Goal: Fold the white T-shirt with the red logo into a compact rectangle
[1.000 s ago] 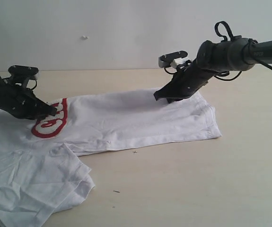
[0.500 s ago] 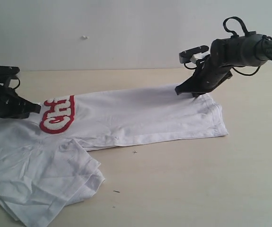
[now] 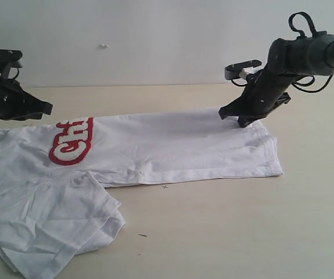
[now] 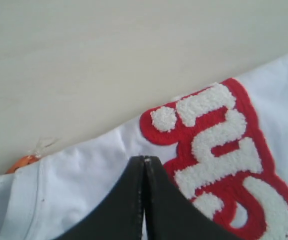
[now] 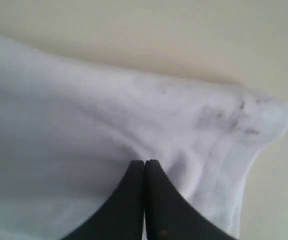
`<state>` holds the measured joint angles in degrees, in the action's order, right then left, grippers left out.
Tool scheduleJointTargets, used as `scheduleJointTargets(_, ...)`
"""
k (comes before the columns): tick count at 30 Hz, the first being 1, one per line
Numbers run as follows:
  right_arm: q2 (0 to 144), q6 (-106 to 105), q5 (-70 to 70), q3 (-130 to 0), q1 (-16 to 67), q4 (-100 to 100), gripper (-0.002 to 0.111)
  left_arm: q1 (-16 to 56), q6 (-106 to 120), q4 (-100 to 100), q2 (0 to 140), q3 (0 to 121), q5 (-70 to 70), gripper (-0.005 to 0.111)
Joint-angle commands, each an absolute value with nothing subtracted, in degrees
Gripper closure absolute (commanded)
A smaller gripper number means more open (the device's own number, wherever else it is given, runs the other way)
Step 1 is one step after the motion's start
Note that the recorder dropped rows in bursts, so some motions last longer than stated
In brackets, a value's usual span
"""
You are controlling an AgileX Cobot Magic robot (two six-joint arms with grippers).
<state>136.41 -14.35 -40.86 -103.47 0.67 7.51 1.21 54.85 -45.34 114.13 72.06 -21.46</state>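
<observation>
We judge the white T-shirt point(image 3: 172, 148) half folded: a long band lies flat on the counter point(image 3: 242, 221), its near-left part bunched. The fingers of the left gripper point(image 3: 46, 107) and the right gripper point(image 3: 227, 113) are closed, seemingly empty.

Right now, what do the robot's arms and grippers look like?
Both arms are matte black. The left gripper and right gripper each taper to a dark wedge of two flat fingers. Black cables loop over the right arm, which also carries a small grey-and-white block. No markings are visible.
</observation>
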Motion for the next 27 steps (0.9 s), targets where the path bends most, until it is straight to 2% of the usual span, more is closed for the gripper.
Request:
scheduleJointTargets(1, 129.41, -14.97, -38.41, -98.20, 1.92, 9.24, 0.108, 1.29, 55.27, -45.92, 111.30, 69.89, -21.95, 0.107)
scheduleJointTargets(10, 121.97, -14.97, -34.68, -83.89, 2.03, 9.50, 0.108, 2.80, 55.68, -45.92, 109.14, 62.72, -23.40, 0.107)
scheduleJointTargets(19, 122.02, -14.85, -27.47, -72.55, 2.03, 9.50, 0.108, 12.50, 58.53, -45.63, 106.41, 54.54, -28.15, 0.107)
scheduleJointTargets(27, 122.02, -14.42, -29.10, -70.90, 2.03, 8.62, 0.108, 18.52, 58.25, -45.94, 106.75, 45.09, -20.98, 0.107)
